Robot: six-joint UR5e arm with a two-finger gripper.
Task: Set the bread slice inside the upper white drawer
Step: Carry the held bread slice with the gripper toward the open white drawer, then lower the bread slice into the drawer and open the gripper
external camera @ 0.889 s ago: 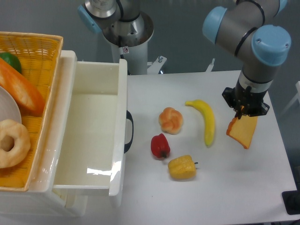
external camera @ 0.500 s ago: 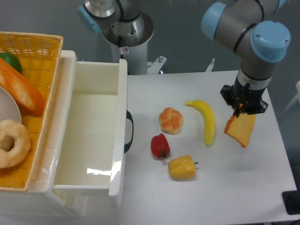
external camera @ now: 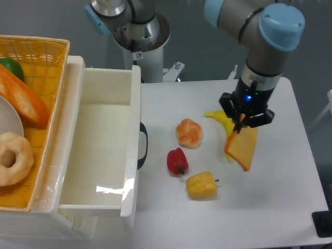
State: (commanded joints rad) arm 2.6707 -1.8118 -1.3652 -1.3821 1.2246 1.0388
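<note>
**Spare food scattered on the surface**

A knotted bun (external camera: 189, 133) sits mid-surface (external camera: 280, 207), with a red pepper (external camera: 177, 161) just below it and a yellow pepper (external camera: 201, 185) near that. A banana (external camera: 222, 119) lies to the right, partly covered. Far left, a yellow wicker basket (external camera: 49, 57) holds a baguette (external camera: 23, 101), a doughnut (external camera: 13, 158) and something green (external camera: 11, 67).

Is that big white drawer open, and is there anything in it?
Open and empty: the upper white drawer is pulled out, its bare white floor showing. The bread slice hangs from the gripper.
</note>
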